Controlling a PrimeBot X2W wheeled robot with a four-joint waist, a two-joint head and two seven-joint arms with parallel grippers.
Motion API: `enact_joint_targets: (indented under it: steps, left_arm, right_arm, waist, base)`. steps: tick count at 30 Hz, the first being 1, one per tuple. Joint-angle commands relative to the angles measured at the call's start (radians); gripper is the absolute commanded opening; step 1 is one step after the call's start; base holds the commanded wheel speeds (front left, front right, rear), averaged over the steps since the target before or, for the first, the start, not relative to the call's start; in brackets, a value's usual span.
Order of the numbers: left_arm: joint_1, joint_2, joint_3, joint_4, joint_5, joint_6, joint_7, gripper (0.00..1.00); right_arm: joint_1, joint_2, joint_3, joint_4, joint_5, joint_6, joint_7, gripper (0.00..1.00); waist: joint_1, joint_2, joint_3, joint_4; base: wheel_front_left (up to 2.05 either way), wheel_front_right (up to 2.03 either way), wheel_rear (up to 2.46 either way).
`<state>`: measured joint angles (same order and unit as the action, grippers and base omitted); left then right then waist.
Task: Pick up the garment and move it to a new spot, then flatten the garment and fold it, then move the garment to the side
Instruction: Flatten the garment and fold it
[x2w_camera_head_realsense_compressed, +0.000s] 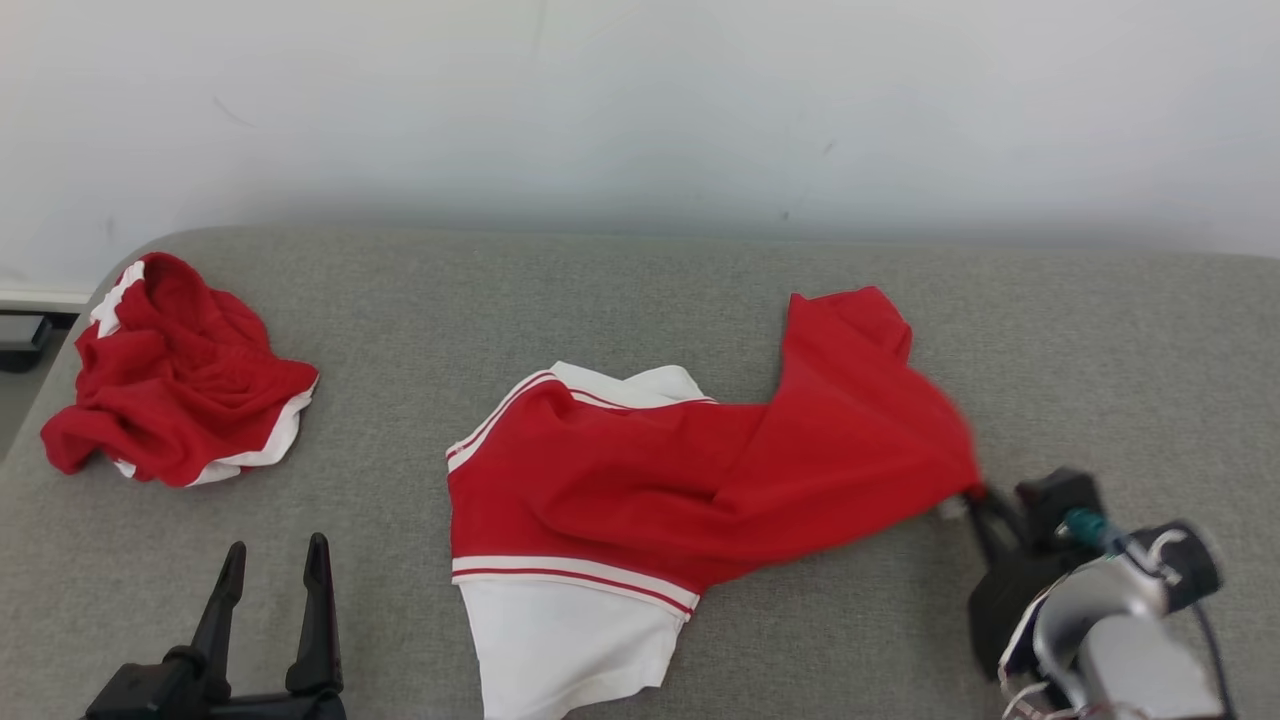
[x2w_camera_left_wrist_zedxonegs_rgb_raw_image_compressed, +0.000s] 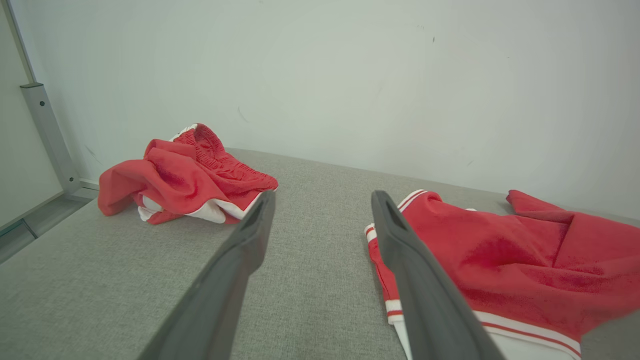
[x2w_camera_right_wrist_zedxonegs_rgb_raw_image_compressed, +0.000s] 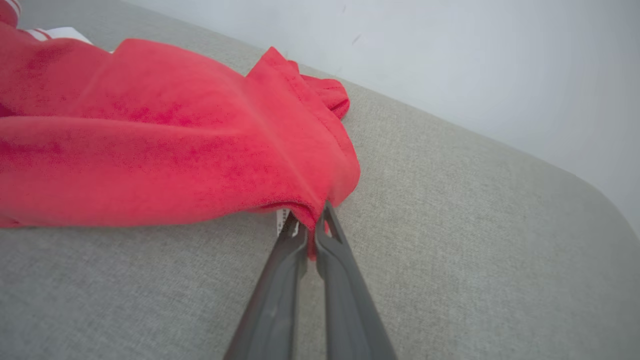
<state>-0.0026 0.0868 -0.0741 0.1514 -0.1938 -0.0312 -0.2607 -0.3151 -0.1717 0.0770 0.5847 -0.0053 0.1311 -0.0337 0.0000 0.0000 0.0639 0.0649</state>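
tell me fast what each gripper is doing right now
Left gripper: open, holding nothing.
Right gripper: shut on an edge of the middle red garment.

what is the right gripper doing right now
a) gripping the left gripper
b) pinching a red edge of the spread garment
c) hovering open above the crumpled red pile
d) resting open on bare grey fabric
b: the right gripper has its fingers shut on a red edge of the garment, well away from the crumpled pile.
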Motion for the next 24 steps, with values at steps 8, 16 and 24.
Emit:
enact_joint_targets:
  steps: [8, 16, 24]
  left_arm:
    - [0.014, 0.000, 0.008, 0.008, 0.012, -0.004, -0.006, 1.00]
    - [0.010, -0.002, 0.001, 0.010, 0.018, -0.012, -0.006, 1.00]
    - [0.008, -0.002, 0.005, 0.009, 0.021, -0.007, -0.006, 1.00]
  right_arm:
    - [0.072, -0.031, 0.052, -0.120, 0.146, -0.001, 0.069, 1.00]
    - [0.100, -0.059, 0.020, -0.221, 0.271, -0.001, 0.084, 1.00]
    - [0.095, -0.048, -0.076, -0.158, 0.181, -0.001, 0.102, 1.00]
  waist:
    - [0.0000, 0.0000, -0.018, -0.029]
    - [0.0000, 0.0000, -0.024, -0.019]
    - [0.0000, 0.0000, -0.022, -0.006]
  base:
    - [0.00, 0.00, 0.00]
    - [0.00, 0.00, 0.00]
    - [0.00, 0.00, 0.00]
